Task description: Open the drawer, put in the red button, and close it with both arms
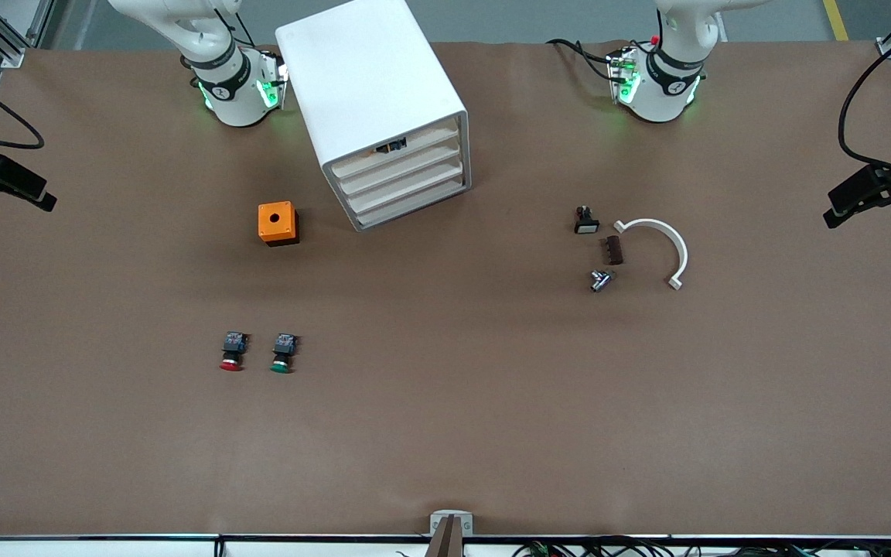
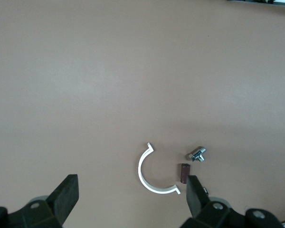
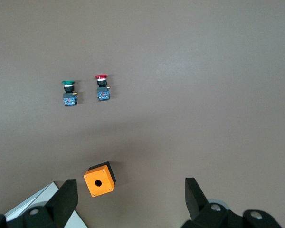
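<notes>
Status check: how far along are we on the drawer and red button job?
Nothing looks done yet. The drawer sits shut in the cabinet, and the red button lies on the table beside the green button. Nothing is in hand: the left claw and right claw are both open and empty. Opening, loading and closing all remain.

1. The white rounded-corner plastic cabinet point(image 1: 378, 100) stands between the arms' bases, its four tray drawers all shut.
2. The orange box with a round hole point(image 1: 278, 223) sits beside the cabinet, toward the right arm's end.
3. The red-capped push-button switch point(image 1: 233, 351) lies nearer the front camera, just beside the green-capped switch point(image 1: 283, 353).
4. The white plastic half-ring point(image 1: 658, 246) lies toward the left arm's end.
</notes>
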Motion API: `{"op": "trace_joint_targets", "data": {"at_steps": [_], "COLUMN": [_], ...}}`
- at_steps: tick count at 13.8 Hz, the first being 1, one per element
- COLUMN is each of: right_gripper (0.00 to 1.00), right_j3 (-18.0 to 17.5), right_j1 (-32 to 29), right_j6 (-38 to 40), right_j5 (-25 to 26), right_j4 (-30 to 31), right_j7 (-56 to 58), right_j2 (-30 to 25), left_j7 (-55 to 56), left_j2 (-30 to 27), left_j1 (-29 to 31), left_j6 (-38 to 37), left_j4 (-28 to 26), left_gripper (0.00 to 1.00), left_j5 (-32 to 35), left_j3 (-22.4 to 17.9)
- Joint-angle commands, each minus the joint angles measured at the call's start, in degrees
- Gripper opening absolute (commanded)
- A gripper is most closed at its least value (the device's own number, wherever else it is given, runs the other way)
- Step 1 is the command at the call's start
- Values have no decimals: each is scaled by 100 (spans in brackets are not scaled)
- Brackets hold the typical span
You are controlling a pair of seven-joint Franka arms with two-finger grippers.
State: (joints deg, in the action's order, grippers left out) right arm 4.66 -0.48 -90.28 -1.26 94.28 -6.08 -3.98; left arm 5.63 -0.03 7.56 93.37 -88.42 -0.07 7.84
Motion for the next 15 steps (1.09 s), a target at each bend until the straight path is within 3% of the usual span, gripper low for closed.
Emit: {"op": "trace_joint_targets", "data": {"at_steps": [1,7,12,15], "right_gripper": [100,100,100,100], "right_j3": [-61,-61,-70,-79], "right_j1": [-93,-75,21,170], "right_j6": [37,-6,-164,-489], "right_j5": [-23,-15,-15,-41], "right_j4": [38,47,64,178], "right_j7": [81,81,55,46], "right_j2": [-67,-41,362,617], "left_j7": [-27,9,394,886], "left_j2": [99,599,1417,1628], "left_j1": [44,26,-79,-132], "left_j6": [-187,-152,-117,-152], "left_j4": [194,238,553,677], "left_gripper": [100,100,100,100], "left_j5": [130,43,-149,-379], "left_j3": [33,51,121,121]}}
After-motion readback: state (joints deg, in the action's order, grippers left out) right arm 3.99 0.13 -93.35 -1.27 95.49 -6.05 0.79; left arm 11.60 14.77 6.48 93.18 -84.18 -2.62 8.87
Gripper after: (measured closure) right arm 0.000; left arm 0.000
